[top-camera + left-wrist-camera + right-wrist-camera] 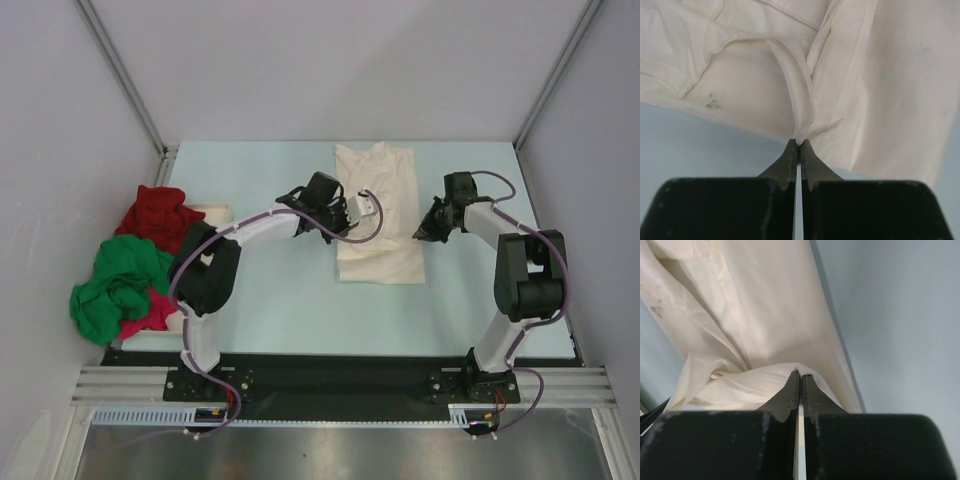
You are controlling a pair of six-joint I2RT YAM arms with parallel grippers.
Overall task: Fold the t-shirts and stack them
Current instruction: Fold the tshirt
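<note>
The cream-white t-shirt lies on the light blue table, folded into a long strip. My left gripper is at its left edge, shut on a pinch of the cloth. My right gripper is at its right edge, shut on a fold of the same shirt. The dark red t-shirt, the bright green t-shirt and the magenta-pink t-shirt lie crumpled in a heap at the far left.
The heap sits on a flat white tray by the left wall. Grey walls and metal frame posts enclose the table. The black base rail runs along the near edge.
</note>
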